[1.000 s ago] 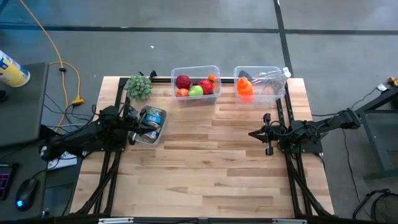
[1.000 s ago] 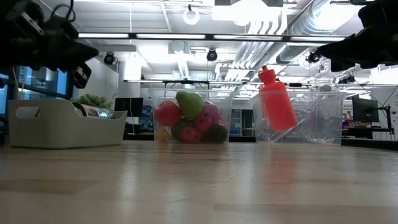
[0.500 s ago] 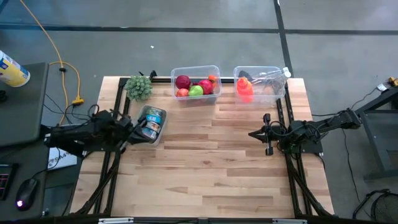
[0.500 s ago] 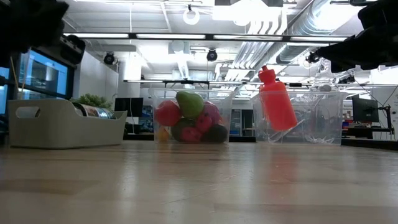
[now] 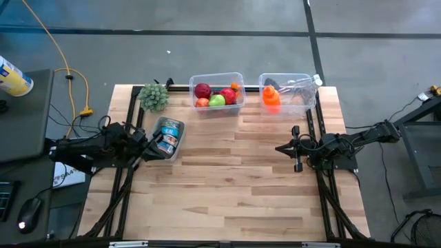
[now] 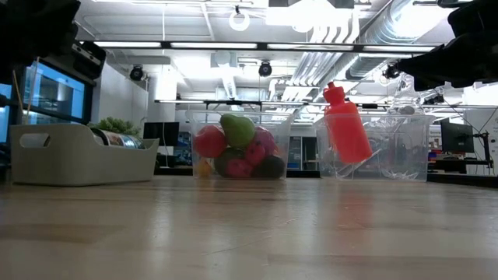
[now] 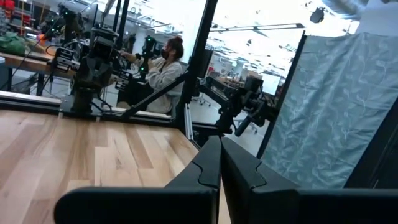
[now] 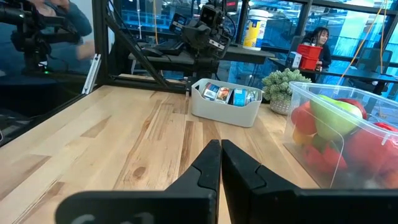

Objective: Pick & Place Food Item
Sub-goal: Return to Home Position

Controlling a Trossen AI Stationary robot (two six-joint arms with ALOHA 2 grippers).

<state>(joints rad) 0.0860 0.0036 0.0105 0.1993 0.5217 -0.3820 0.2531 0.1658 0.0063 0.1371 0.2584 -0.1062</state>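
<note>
A clear bin (image 5: 218,94) at the table's far edge holds red, green and orange fruit (image 8: 336,134). A grey bin (image 5: 167,136) with cans (image 8: 225,94) rests flat on the table near the left side. My left gripper (image 5: 142,138) hovers shut just left of the grey bin, pointing level across the table; its fingers (image 7: 219,163) meet with nothing between them. My right gripper (image 5: 278,147) hovers shut near the right side, pointing toward the table's left, its fingers (image 8: 221,163) closed on nothing.
A second clear bin (image 5: 286,93) with an orange bottle (image 6: 345,124) stands at the far right. A green plant (image 5: 154,96) sits at the far left corner. Black frame rails (image 5: 313,127) run along both sides. The middle and near table are bare wood. A person (image 7: 163,71) sits in the room beyond.
My left gripper has swung back from the grey bin toward the table's left edge and risen a little, staying shut; it has kept still for the last half second. The bin and cans have not moved.
</note>
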